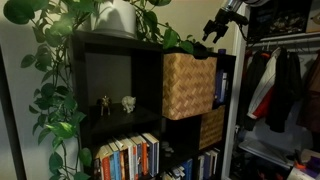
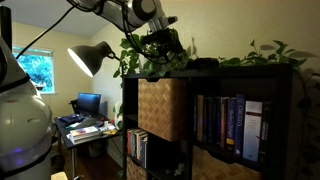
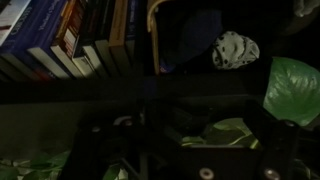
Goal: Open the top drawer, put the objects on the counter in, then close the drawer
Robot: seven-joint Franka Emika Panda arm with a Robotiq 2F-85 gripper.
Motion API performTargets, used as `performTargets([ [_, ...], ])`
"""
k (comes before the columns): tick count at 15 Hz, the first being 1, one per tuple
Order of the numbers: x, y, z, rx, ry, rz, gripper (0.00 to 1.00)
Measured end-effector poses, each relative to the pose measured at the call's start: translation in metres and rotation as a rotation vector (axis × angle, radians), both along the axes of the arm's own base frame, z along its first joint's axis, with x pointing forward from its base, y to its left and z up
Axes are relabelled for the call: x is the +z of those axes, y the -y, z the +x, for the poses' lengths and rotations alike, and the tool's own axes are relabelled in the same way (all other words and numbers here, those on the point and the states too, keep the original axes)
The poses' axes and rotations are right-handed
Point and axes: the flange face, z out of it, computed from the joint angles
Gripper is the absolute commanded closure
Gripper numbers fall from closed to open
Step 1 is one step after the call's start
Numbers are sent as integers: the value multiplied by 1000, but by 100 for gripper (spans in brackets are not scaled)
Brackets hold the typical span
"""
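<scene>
Black metal and shadow are filling the near edge of my wrist view, but my dark two-fingered gripper is spread open and is not carrying anything. I am hanging among the trailing green plant leaves, just above the front edge of the flat black-brown bookshelf top, probably because from here I am looking down at an angle into the bin. Below me the light tan woven wicker top drawer is jutting out of its cubby, which I judge is leaving its mouth open for loading. A small white crumpled-looking object is showing in that dark opening, seemingly lying inside. Beside the drawer, a row of upright books is standing with spines outward, but the lettering is coming through too blurred to read, and no brand is showing anywhere. Further off, two small figurines are sitting on an inner shelf, and a darker woven bin is resting pushed in one level down.
</scene>
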Motion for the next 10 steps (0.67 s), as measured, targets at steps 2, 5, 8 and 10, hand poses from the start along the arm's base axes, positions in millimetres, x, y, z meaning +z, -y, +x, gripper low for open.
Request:
performTargets([
  [2, 2, 13, 5, 45, 27, -40, 0],
  [5, -2, 29, 20, 99, 70, -94, 0],
  [8, -11, 39, 36, 129, 85, -116, 0],
  [10, -17, 41, 45, 143, 88, -107, 0],
])
